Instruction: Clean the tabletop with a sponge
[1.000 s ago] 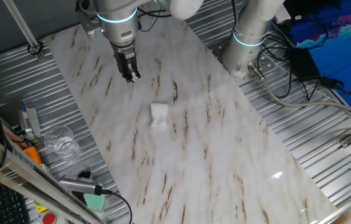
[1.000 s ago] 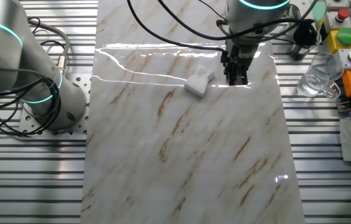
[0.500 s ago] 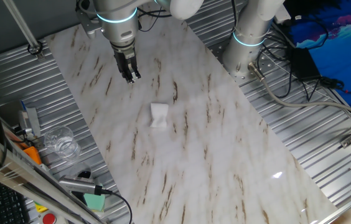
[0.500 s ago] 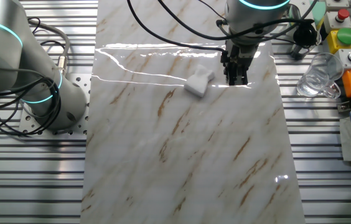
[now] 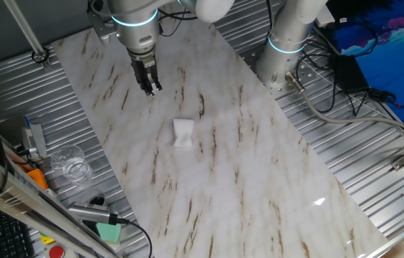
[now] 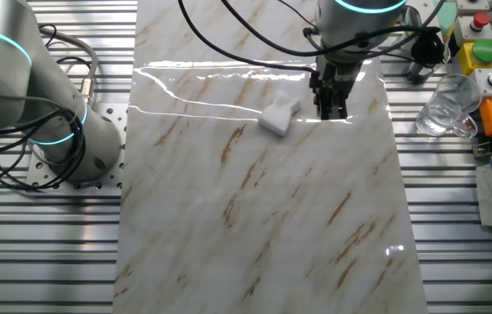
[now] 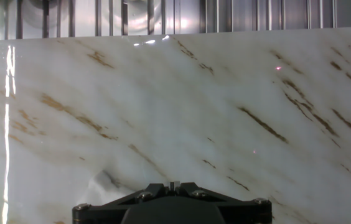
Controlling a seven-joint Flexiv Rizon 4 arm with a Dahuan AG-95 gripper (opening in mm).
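While nothing has moved, closed fingers (image 5: pixel 152 89) hover apart from the sponge (image 5: pixel 183 132).

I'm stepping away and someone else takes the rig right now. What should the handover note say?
Gripper: holds nothing, poised over the tabletop; fingers are shut.
Sponge: lies loose on the marble, apart from the gripper; it shows partly in the hand view.
Done: nothing visible; the sponge is not yet picked up.
Left: move to the sponge, grasp it, wipe the tabletop.
Nearby, off the slab: a clear glass.
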